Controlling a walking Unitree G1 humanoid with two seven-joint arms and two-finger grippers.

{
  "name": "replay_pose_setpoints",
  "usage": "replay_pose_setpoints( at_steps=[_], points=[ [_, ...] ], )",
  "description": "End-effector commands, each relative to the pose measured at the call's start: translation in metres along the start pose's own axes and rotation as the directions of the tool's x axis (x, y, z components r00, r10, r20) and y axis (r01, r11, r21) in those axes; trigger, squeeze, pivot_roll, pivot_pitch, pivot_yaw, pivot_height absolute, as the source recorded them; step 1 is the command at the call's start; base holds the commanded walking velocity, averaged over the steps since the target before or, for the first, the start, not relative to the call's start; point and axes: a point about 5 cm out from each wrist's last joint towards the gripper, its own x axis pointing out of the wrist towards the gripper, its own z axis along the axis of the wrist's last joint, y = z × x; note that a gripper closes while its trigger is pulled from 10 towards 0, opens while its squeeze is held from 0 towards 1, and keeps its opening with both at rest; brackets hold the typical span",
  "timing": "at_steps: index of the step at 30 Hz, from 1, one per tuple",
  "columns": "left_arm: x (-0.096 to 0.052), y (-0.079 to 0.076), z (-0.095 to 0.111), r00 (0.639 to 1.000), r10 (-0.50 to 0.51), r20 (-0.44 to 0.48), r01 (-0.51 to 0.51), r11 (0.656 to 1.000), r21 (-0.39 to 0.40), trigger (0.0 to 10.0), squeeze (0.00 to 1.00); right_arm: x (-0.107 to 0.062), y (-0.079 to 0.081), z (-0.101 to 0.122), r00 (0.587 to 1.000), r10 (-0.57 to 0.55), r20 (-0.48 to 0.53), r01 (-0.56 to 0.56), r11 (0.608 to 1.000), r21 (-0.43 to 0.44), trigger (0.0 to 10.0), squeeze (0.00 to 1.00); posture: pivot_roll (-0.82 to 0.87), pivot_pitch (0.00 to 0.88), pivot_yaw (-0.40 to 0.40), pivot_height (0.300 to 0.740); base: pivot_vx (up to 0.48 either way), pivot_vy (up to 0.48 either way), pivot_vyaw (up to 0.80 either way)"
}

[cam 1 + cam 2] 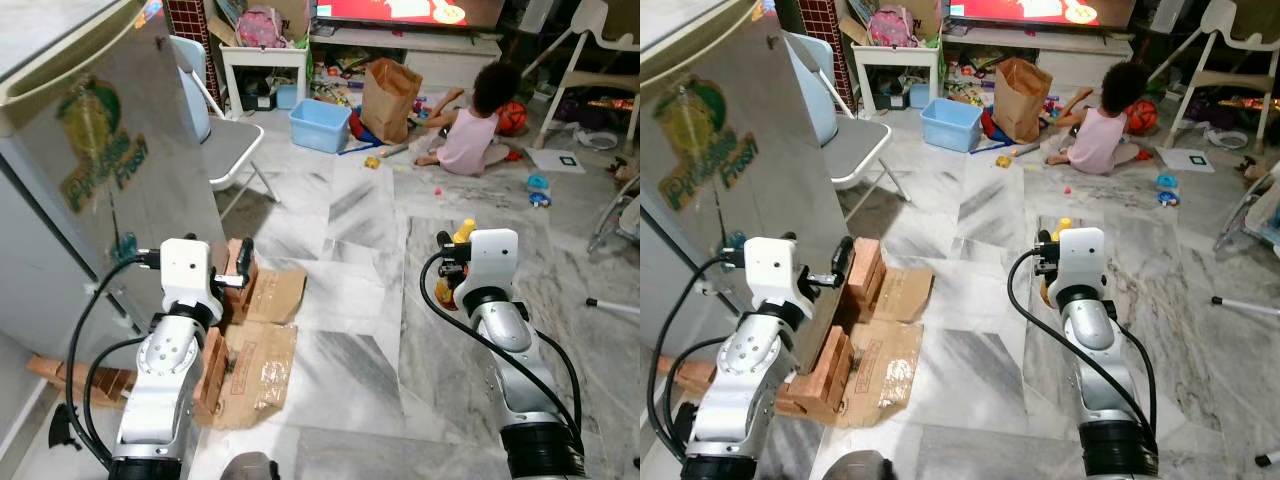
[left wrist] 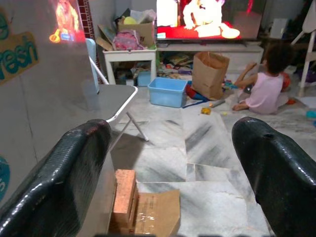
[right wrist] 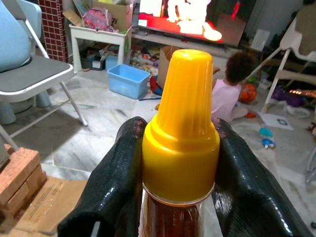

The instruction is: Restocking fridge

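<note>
Left gripper: arm raised forward, fingers spread apart, nothing between them. Right gripper: arm raised forward, fingers clamped on a yellow-capped bottle, held upright.

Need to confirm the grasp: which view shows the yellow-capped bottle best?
Right wrist view: the yellow-capped plastic bottle sits close-up, clamped in the right end effector. Both eye views show just its cap above the wrist and part of its body.
</note>
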Motion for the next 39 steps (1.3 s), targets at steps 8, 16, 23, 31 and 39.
replay_pose_setpoints(
  at_steps=[8, 16, 23, 31, 39],
  points=[
    [-0.005, -0.004, -0.005, 0.999, -0.044, -0.029, 0.044, 0.999, -0.012, 10.0, 0.0, 0.0, 0.003, 0.008, 0.999, 0.041, 0.036, -0.041, 0.999, -0.012, 10.0, 0.0, 0.03, 0.0, -0.036, 0.74, 0.0, 0.48, 0.0],
    [-0.006, -0.006, -0.002, 0.998, -0.064, -0.02, 0.063, 0.998, -0.013, 10.0, 0.0, 0.0, 0.005, 0.005, 0.998, 0.063, 0.019, -0.063, 0.998, 0.006, 10.0, 0.0, 0.03, 0.0, -0.04, 0.74, 0.0, 0.24, 0.0],
    [-0.002, 0.017, -0.008, 0.995, 0.09, -0.048, -0.089, 0.996, 0.02, 10.0, 0.0, -0.002, 0.005, 0.0, 0.998, 0.055, -0.007, -0.055, 0.998, -0.001, 10.0, 0.0, 0.03, 0.0, -0.041, 0.74, 0.0, 0.0, 0.0],
    [0.011, 0.039, -0.01, 0.979, 0.195, -0.064, -0.193, 0.981, 0.033, 10.0, 0.0, -0.006, 0.006, 0.003, 0.997, 0.08, 0.007, -0.08, 0.997, -0.016, 10.0, 0.0, 0.02, 0.0, -0.036, 0.74, 0.0, 0.0, 0.0],
    [0.042, 0.053, 0.001, 0.969, 0.243, -0.049, -0.241, 0.97, 0.033, 10.0, 0.0, -0.011, 0.016, 0.012, 0.993, 0.115, 0.014, -0.116, 0.993, 0.019, 10.0, 0.0, -0.03, 0.0, -0.024, 0.74, 0.0, 0.0, 0.0]
  ],
)
